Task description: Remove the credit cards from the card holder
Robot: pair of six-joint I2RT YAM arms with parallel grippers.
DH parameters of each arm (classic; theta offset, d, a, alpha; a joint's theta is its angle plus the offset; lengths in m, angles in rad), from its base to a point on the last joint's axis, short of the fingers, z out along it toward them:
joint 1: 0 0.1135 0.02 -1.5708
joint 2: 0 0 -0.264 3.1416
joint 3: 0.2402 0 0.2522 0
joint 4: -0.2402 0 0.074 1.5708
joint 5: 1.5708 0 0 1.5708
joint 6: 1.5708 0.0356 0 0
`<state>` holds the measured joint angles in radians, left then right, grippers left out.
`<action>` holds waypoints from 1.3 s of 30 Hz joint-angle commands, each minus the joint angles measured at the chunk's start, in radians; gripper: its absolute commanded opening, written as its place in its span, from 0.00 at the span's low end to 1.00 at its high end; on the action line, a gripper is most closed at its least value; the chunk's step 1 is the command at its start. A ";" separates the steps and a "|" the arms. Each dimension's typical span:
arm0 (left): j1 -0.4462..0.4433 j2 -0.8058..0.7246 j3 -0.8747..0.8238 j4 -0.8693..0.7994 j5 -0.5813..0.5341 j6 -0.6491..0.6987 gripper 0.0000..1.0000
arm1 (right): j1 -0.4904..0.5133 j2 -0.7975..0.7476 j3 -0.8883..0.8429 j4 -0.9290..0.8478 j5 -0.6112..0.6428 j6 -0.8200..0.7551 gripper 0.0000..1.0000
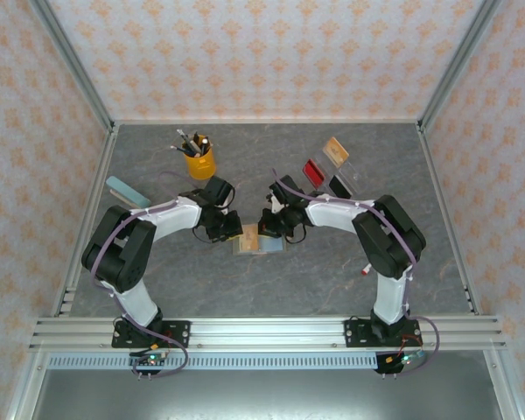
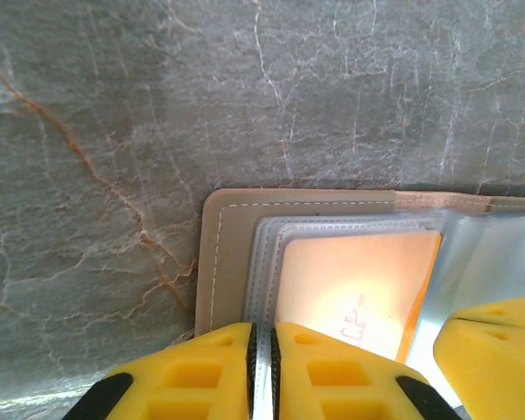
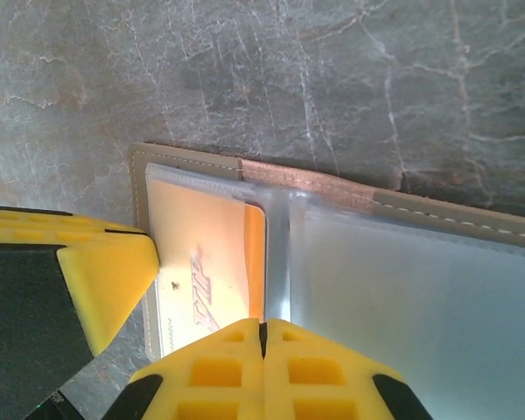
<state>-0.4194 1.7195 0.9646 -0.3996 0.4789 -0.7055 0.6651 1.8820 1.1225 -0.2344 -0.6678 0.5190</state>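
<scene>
The card holder (image 1: pixel 259 245) lies open on the grey table between my two grippers, tan rim outward (image 2: pixel 223 262), pale clear slots inside (image 3: pixel 420 297). An orange credit card (image 2: pixel 359 289) sits in the left half's slot, its right edge (image 3: pixel 255 254) bared. My left gripper (image 2: pixel 262 337) is slightly open around the pale edge of the slot sleeves beside that card. My right gripper (image 3: pixel 263 331) is shut, empty, just over the orange card's right edge at the fold. Three more credit cards lie at the back right: tan-orange (image 1: pixel 335 150), red (image 1: pixel 313 171) and black (image 1: pixel 339 185).
A yellow cup of pens (image 1: pixel 198 163) stands behind the left arm. A light-blue block (image 1: pixel 127 191) lies at the left wall. Both wrists crowd together over the holder; one of the left gripper's fingers (image 3: pixel 105 271) shows in the right wrist view.
</scene>
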 commanded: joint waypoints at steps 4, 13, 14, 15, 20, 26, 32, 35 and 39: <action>-0.002 0.037 -0.004 -0.033 -0.026 0.019 0.13 | 0.000 0.003 -0.009 0.019 -0.078 -0.003 0.10; -0.002 0.051 -0.024 -0.018 -0.020 0.012 0.11 | 0.001 0.048 0.008 0.008 -0.080 0.003 0.12; -0.001 0.051 -0.028 -0.016 -0.020 0.012 0.11 | 0.001 0.051 0.008 0.015 -0.087 0.005 0.12; -0.002 0.052 -0.029 -0.015 -0.020 0.011 0.11 | 0.001 0.054 0.006 0.023 -0.095 0.006 0.12; -0.002 0.053 -0.053 -0.001 -0.016 0.006 0.11 | -0.001 0.055 -0.006 0.079 -0.148 0.019 0.14; -0.002 0.046 -0.090 0.023 -0.013 -0.006 0.11 | -0.004 0.044 -0.033 0.179 -0.186 0.065 0.15; -0.002 0.038 -0.104 0.031 -0.013 -0.011 0.11 | -0.014 0.031 -0.067 0.284 -0.200 0.126 0.15; -0.002 0.037 -0.104 0.033 -0.011 -0.012 0.11 | -0.019 0.023 -0.090 0.338 -0.205 0.159 0.15; -0.001 0.039 -0.105 0.035 -0.012 -0.012 0.10 | -0.024 0.013 -0.117 0.403 -0.215 0.193 0.15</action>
<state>-0.4118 1.7081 0.9142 -0.3122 0.4942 -0.7101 0.6338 1.9160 1.0161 -0.0078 -0.8623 0.6674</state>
